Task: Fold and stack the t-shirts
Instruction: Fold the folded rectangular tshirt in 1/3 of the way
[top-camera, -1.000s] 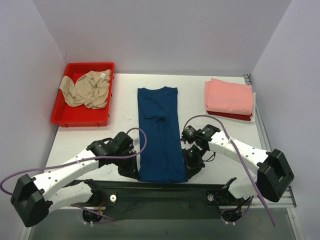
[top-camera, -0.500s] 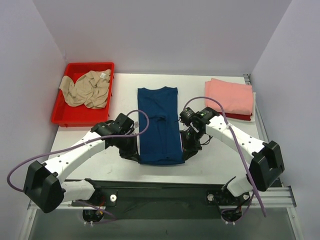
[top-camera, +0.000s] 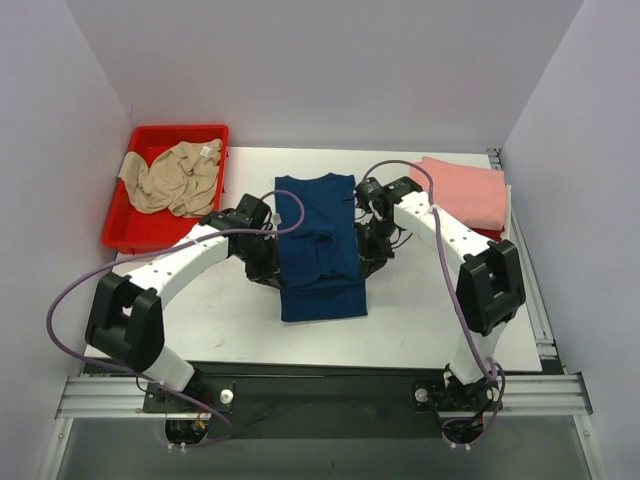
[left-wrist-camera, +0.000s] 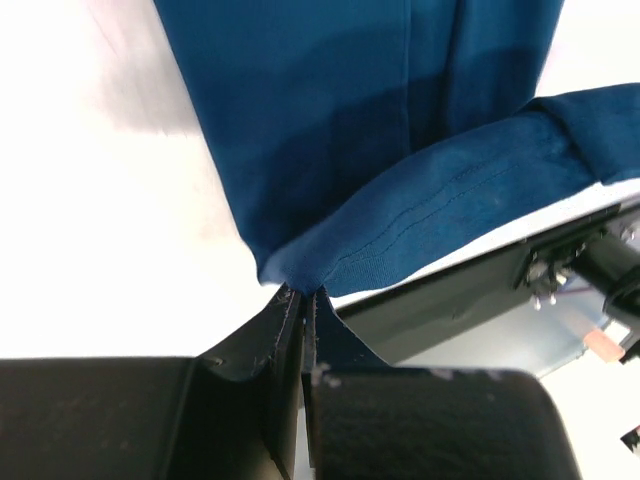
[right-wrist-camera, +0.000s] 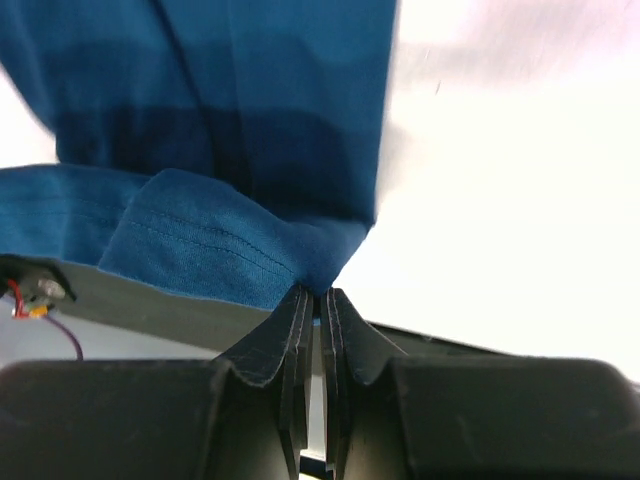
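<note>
At the centre of the white table (top-camera: 400, 320) the navy t-shirt (top-camera: 318, 250) is a solid deep blue, its hem stitched in matching thread. At ten o'clock a beige t-shirt (top-camera: 175, 178) lies in a bright red bin (top-camera: 150, 236); at two o'clock the folded t-shirt (top-camera: 470, 190) is salmon-pink. The left arm (top-camera: 180, 262) and right arm (top-camera: 440, 232) are white with black joints and purple cables (top-camera: 392, 163); the left gripper (left-wrist-camera: 303, 300) and right gripper (right-wrist-camera: 318, 300) are black.

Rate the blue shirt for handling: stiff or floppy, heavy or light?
Likely floppy: the blue shirt bows and doubles over itself between the left hand and the right hand. Probably light too, since a thin pinch at each hem corner seems enough to hold it up.
</note>
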